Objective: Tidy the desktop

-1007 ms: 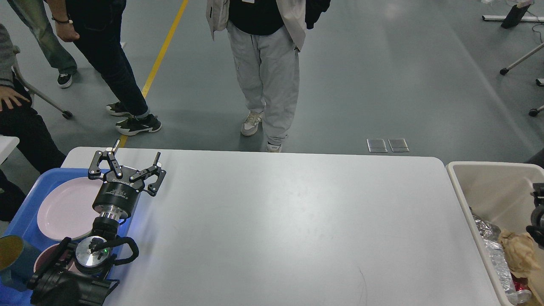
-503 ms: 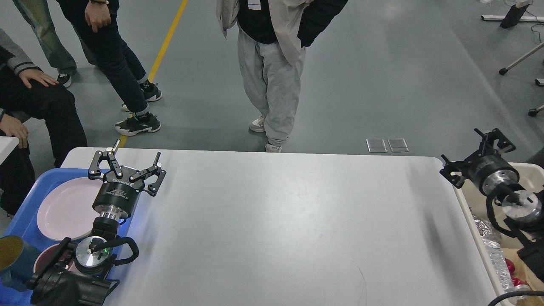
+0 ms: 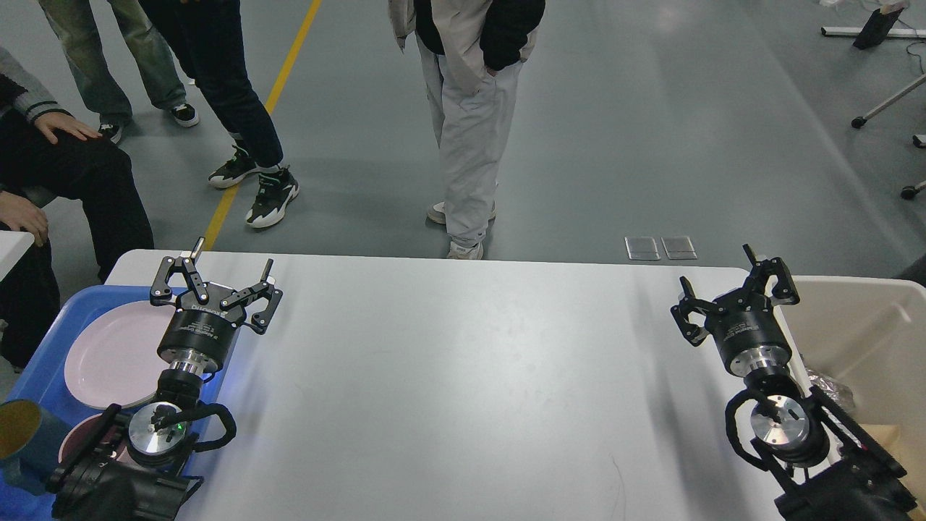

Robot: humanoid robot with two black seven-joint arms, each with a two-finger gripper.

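— Across the middle of your view, what do you have?

— You have the desktop (image 3: pixel 463 376), a wide white top with rounded corners, running from the left arm to the right arm. Its far edge faces the grey floor (image 3: pixel 651 130), where people's legs stand.

— Where is your left gripper?

— Your left gripper (image 3: pixel 221 278) hangs over the far-left part of the desktop, just beside the blue tray (image 3: pixel 51 340). Its two fingers are spread wide apart and nothing sits between them.

— And your right one?

— Your right gripper (image 3: pixel 734 289) sits over the right end of the desktop, close to the rim of the beige bin (image 3: pixel 868 289). Its fingers also stand well apart, holding nothing.

— What lies in the tray?

— You can see a pale pink plate (image 3: pixel 116 354) flat in it, partly behind your left wrist. Nearer you, a second pink dish (image 3: pixel 83 438) shows only in part under the arm, and a teal cup with a yellow inside (image 3: pixel 22 441) stands at the left edge of the view.

— Anything in the bin?

— You get a bit of crumpled foil (image 3: pixel 828 387) against its near wall; your right arm hides the rest.
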